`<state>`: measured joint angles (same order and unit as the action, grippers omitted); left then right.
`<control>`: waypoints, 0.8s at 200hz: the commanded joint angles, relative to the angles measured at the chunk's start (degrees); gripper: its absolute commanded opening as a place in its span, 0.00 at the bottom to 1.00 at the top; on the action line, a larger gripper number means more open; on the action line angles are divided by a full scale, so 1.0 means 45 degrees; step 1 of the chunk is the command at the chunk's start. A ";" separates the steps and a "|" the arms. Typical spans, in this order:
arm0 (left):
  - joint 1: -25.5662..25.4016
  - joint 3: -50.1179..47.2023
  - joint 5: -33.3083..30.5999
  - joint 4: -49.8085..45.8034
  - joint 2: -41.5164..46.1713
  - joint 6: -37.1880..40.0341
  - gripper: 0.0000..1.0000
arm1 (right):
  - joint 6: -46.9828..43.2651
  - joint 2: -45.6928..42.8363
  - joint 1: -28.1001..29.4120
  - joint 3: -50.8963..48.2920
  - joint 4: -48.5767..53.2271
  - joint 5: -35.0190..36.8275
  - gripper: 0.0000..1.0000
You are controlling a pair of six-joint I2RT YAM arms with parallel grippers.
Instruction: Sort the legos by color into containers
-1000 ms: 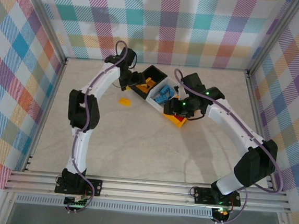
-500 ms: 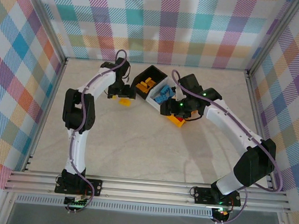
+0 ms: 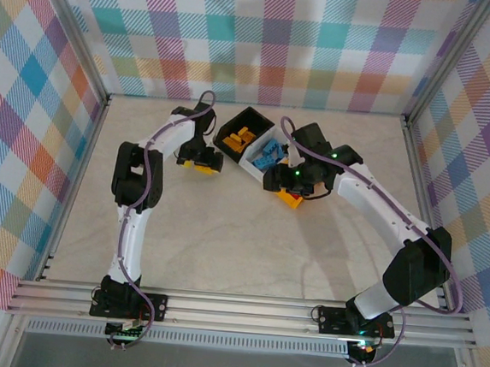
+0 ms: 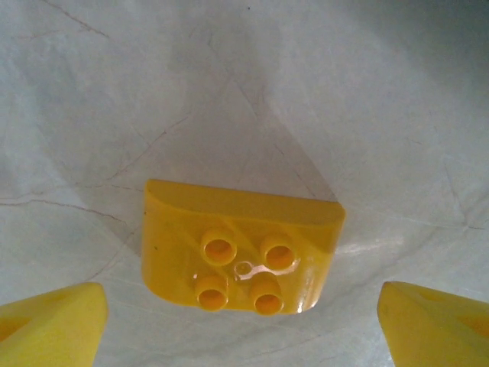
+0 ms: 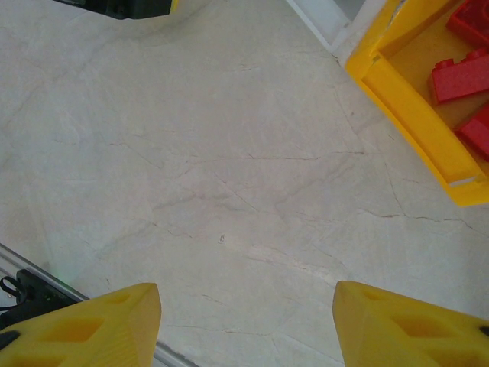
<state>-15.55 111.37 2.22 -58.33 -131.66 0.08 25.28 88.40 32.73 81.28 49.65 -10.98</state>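
A yellow lego [image 4: 241, 256] lies studs-up on the table, just ahead of my left gripper [image 4: 243, 329], whose yellow fingertips [image 4: 50, 325] stand wide open to either side of it, not touching. From above, that lego [image 3: 204, 167] sits left of the containers. The black bin [image 3: 253, 114] holds yellow legos [image 3: 242, 137] and the white bin [image 3: 252, 163] holds blue legos [image 3: 271, 154]. The yellow bin [image 5: 416, 99] holds red legos [image 5: 458, 76]. My right gripper [image 5: 244, 321] hovers open over bare table beside the yellow bin, with nothing between its fingers.
The three bins run diagonally across the back middle of the table. My right arm [image 3: 372, 199] covers most of the yellow bin [image 3: 292, 200] from above. Checked walls and metal posts [image 3: 408, 138] close in the table, and a rail [image 3: 243, 308] runs along its near edge.
My left gripper has left the black bin, swung left and down over the loose yellow lego, and opened wider. My right gripper has opened a little.
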 commanded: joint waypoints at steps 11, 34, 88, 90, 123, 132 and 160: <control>-0.0021 0.0307 -0.0454 0.0006 -0.0428 0.0522 0.91 | 0.0047 -0.0212 0.0075 -0.0018 0.0311 0.0077 0.61; -0.0021 0.0317 -0.0492 0.0166 -0.0641 0.0601 0.90 | -0.0048 -0.0154 0.0070 0.0160 0.0506 0.0115 0.60; -0.0021 0.0234 -0.0459 0.0391 -0.0889 0.0597 0.82 | -0.0033 0.0076 0.0076 0.0474 0.0666 0.0070 0.57; -0.0021 0.0217 -0.0480 0.0414 -0.0892 0.0615 0.82 | -0.0032 0.0090 0.0072 0.0484 0.0666 0.0046 0.57; -0.0021 0.0258 -0.0479 0.0578 -0.0919 0.0701 0.81 | -0.0085 0.0257 0.0083 0.0691 0.0774 -0.0001 0.57; -0.0021 0.0323 -0.0427 0.0559 -0.0960 0.0722 0.78 | -0.0107 0.0276 0.0085 0.0751 0.0803 0.0002 0.57; -0.0021 0.0281 -0.0208 0.0539 -0.1014 0.0617 0.64 | -0.0091 0.0282 0.0090 0.0754 0.0823 0.0038 0.56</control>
<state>-15.55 112.09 -0.84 -58.13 -134.06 2.28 25.10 89.27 32.73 83.24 51.99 -10.57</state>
